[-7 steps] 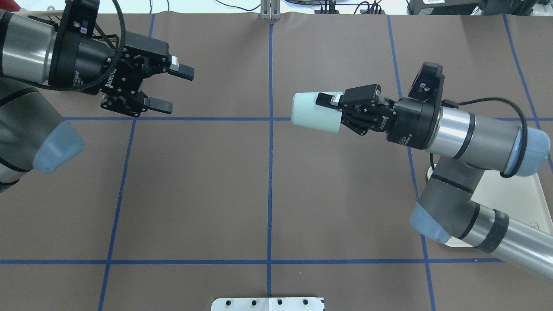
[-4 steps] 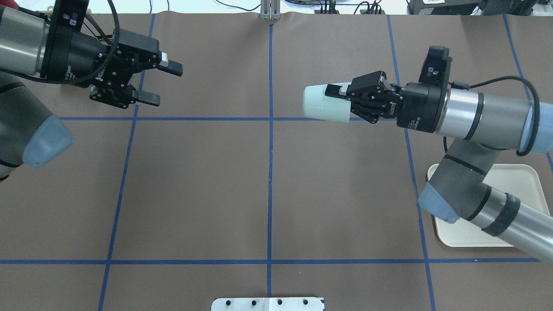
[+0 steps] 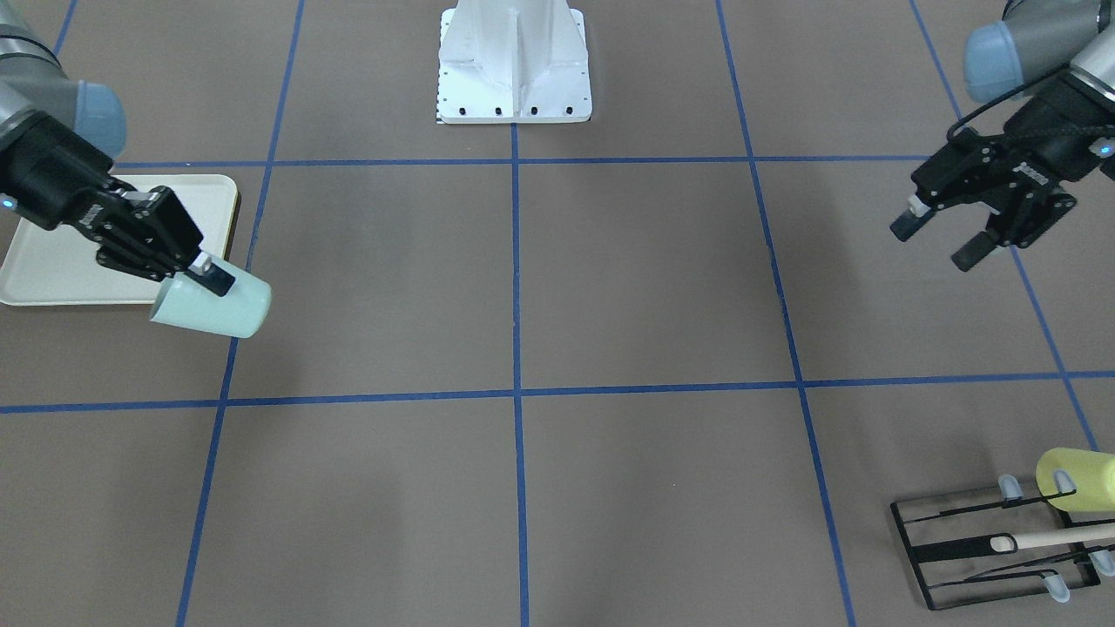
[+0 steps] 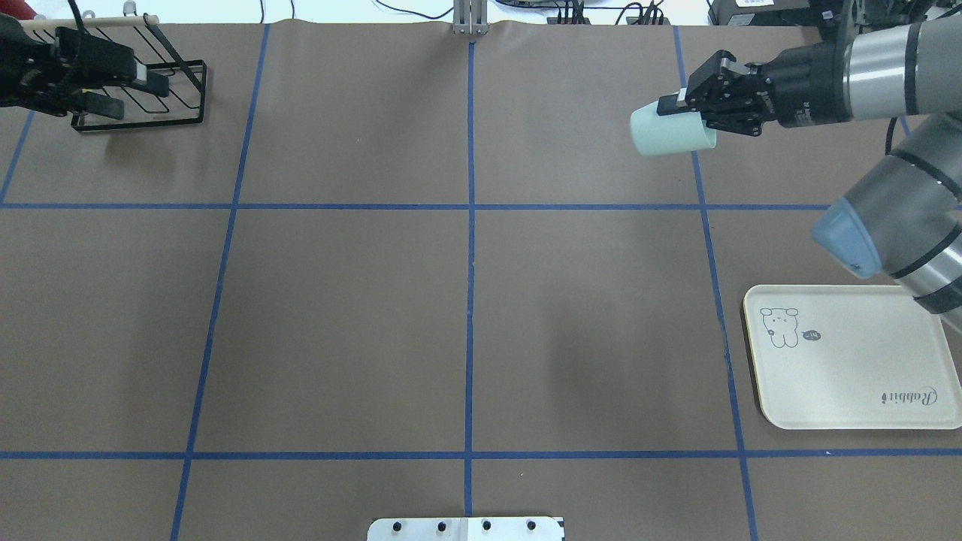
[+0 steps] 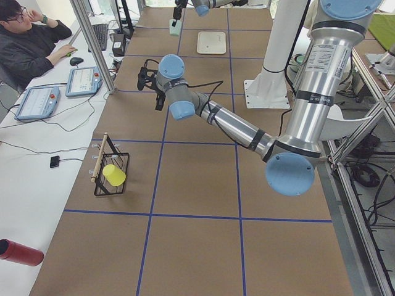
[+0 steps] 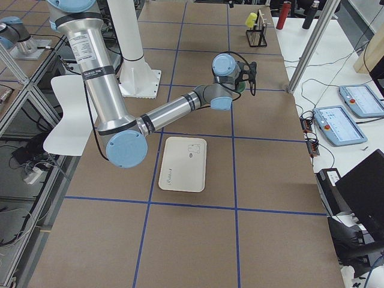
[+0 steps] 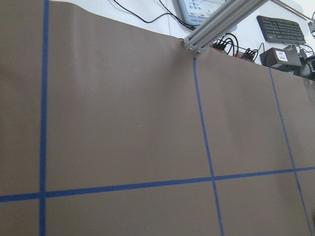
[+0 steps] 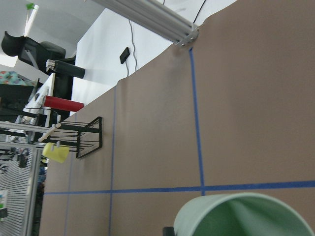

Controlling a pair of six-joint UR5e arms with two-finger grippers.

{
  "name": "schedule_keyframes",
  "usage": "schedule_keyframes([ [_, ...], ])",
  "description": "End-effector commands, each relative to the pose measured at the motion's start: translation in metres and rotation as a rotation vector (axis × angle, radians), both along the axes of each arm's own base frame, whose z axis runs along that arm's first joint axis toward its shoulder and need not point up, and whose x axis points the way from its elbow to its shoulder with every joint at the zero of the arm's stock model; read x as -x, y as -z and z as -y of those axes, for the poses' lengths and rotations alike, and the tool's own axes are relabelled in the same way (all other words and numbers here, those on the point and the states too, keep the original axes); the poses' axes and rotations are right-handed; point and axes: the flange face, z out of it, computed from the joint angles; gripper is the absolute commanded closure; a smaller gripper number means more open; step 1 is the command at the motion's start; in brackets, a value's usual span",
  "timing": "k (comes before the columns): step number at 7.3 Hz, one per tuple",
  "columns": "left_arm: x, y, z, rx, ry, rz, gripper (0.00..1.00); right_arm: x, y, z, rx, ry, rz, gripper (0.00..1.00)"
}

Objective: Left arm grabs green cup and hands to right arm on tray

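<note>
My right gripper (image 4: 671, 120) is shut on the pale green cup (image 4: 661, 139) and holds it on its side in the air over the far right of the table. In the front view the right gripper (image 3: 206, 292) holds the cup (image 3: 228, 312) just past the tray's corner. The cup's rim fills the bottom of the right wrist view (image 8: 246, 216). The cream tray (image 4: 849, 376) lies at the near right, with nothing on it. My left gripper (image 4: 143, 98) is open and empty at the far left, short of the black wire rack (image 4: 173, 98); it also shows in the front view (image 3: 932, 246).
The rack (image 3: 993, 544) carries a yellow cup (image 3: 1076, 479) and a wooden rod. The white robot base plate (image 4: 466, 530) sits at the near middle edge. An operator (image 5: 28, 46) sits at a desk beyond the table's far edge.
My right arm has swung back and to the far right with the green cup, which uncovers the tray. My left arm has drawn back to the far left, still open.
</note>
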Motion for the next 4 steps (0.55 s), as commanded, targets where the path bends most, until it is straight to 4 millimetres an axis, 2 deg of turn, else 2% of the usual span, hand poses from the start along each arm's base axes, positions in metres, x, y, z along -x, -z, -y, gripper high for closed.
schedule_keyframes([
  [1,0.046,-0.067,0.005,-0.127,-0.018,0.296,0.00,-0.026,-0.058,-0.006,-0.070,0.017,-0.147,1.00],
  [2,0.065,-0.096,0.001,-0.151,-0.069,0.395,0.00,-0.034,-0.084,-0.012,-0.086,0.025,-0.194,1.00],
  [3,0.089,-0.124,-0.005,-0.145,-0.127,0.470,0.00,-0.037,-0.097,-0.012,-0.099,0.042,-0.245,1.00],
  [4,0.101,-0.145,-0.010,-0.092,-0.189,0.514,0.00,-0.037,-0.110,-0.008,-0.123,0.080,-0.320,1.00],
])
